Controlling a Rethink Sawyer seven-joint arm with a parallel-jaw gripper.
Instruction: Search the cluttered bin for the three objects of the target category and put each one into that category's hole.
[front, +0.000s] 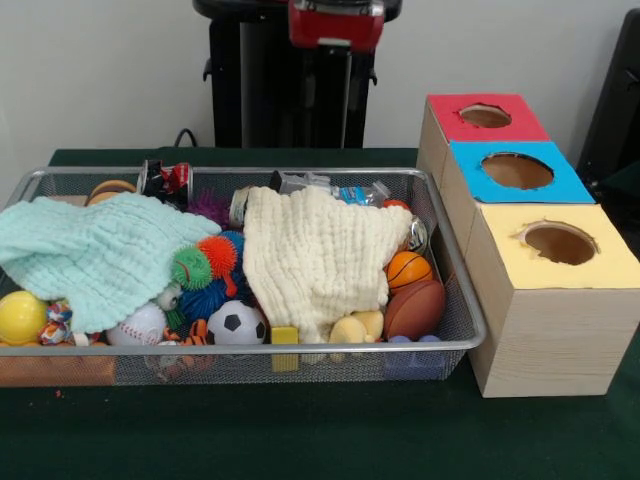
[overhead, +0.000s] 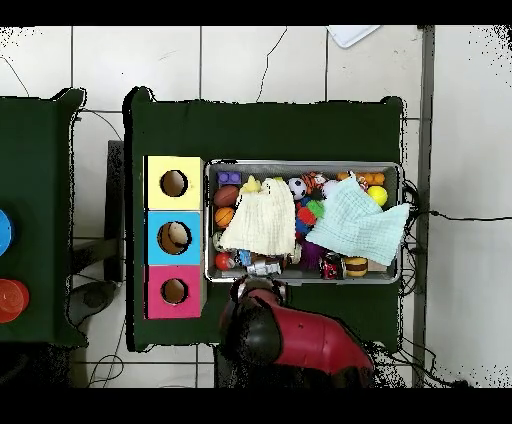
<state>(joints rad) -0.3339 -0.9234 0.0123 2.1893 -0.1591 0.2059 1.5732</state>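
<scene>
A wire mesh bin (front: 470, 300) holds a jumble of toys under two cloths, a mint one (front: 100, 255) and a cream one (front: 315, 255). A soccer ball (front: 237, 323), a baseball (front: 140, 325), a small basketball (front: 407, 268), a brown football (front: 415, 308) and a yellow ball (front: 20, 317) show along the near side. Three boxes beside the bin have round holes: red (front: 485, 116), blue (front: 517, 171), yellow (front: 560, 243). The red arm (front: 335, 22) is drawn back behind the bin. In the overhead view my gripper (overhead: 262, 288) hangs just outside the bin's rim (overhead: 403, 225).
Spiky rubber balls (front: 215, 255), drink cans (front: 165, 180) and a crushed plastic bottle (front: 330, 187) lie among the toys. The boxes (overhead: 174, 237) stand tight against the bin's short side. Green cloth covers the table (front: 300, 430). A second table (overhead: 30, 220) stands apart.
</scene>
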